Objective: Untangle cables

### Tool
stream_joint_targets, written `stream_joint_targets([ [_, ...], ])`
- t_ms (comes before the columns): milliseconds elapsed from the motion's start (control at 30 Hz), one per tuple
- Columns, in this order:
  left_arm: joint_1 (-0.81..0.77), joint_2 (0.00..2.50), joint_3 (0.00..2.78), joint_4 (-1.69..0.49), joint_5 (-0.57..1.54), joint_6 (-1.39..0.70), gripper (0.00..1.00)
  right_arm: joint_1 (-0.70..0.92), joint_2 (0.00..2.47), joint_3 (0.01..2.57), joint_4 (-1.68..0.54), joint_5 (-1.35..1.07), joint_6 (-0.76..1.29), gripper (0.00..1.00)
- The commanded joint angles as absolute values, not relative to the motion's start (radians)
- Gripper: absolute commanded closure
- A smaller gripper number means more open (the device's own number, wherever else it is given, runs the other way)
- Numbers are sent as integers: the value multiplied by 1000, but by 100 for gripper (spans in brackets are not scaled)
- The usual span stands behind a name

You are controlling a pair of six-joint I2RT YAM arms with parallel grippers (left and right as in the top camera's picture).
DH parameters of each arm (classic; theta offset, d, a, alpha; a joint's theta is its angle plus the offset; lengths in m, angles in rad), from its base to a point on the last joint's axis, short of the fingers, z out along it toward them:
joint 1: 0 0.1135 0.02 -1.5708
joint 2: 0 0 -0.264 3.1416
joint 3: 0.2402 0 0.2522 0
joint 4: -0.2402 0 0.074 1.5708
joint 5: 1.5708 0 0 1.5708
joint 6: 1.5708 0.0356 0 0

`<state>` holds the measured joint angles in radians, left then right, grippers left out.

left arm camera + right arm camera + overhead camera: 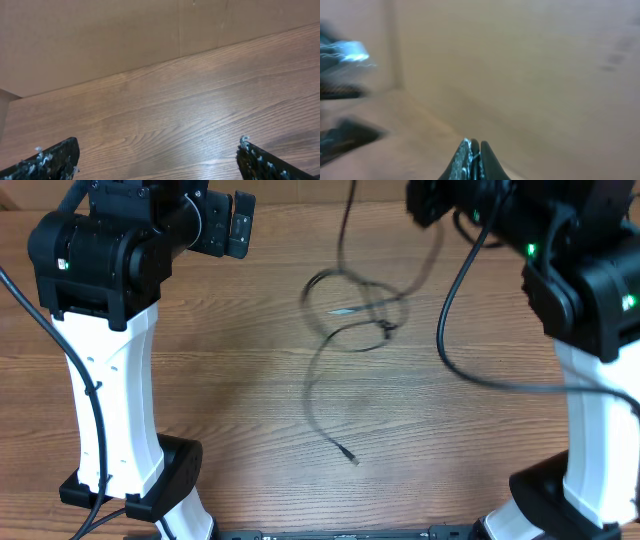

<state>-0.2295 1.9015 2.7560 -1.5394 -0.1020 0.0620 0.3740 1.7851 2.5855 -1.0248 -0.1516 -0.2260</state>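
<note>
The left gripper (159,146) is spread wide. Its two fingers (52,159) sit at the bottom corners of the left wrist view with nothing between them but bare table (200,100), and a tan wall (100,40) stands behind the table's far edge. The right gripper (474,149) is pressed closed, fingers (464,161) tip to tip. That view is blurred, so I cannot tell whether a strand is pinched there; beyond the fingers only tan surfaces and smeared dark and pale shapes at the left edge show. From overhead the left gripper is at the top left, well apart from the cables (352,305). These hang in the air as a loose knot of thin black loops near the table's middle, toward the far side, between the two arms. One strand runs from the knot past the top edge of the view. Another, blurred, slants up and right toward the dark head of the right arm (590,430). A single tail curves from the knot toward the near side and ends in a small plug (352,461). A thicker black wire (441,330) of the right arm bows just right of the knot.
</note>
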Motion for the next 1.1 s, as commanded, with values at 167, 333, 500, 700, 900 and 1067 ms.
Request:
stream_joint_targets([
  [167,-229,1909,2769,-1534,-108,76,0,222,1854,2581,-1119,-611,-27,96],
  [333,-229,1909,2769,-1541,-108,76,0,463,1853,2581,-1229,-684,-26,96],
  [500,-228,1909,2769,-1574,-157,129,0,611,1846,2581,-1262,-313,-33,96],
  [700,-221,1909,2769,-1593,-225,125,0,269,1846,2581,-1186,-311,-19,96],
  [900,-215,1909,2769,-1581,-198,123,0,-101,1843,2581,-1175,-792,82,96],
  [1067,-215,1909,2769,-1552,-71,125,0,90,1827,2581,-1245,-785,2,96],
])
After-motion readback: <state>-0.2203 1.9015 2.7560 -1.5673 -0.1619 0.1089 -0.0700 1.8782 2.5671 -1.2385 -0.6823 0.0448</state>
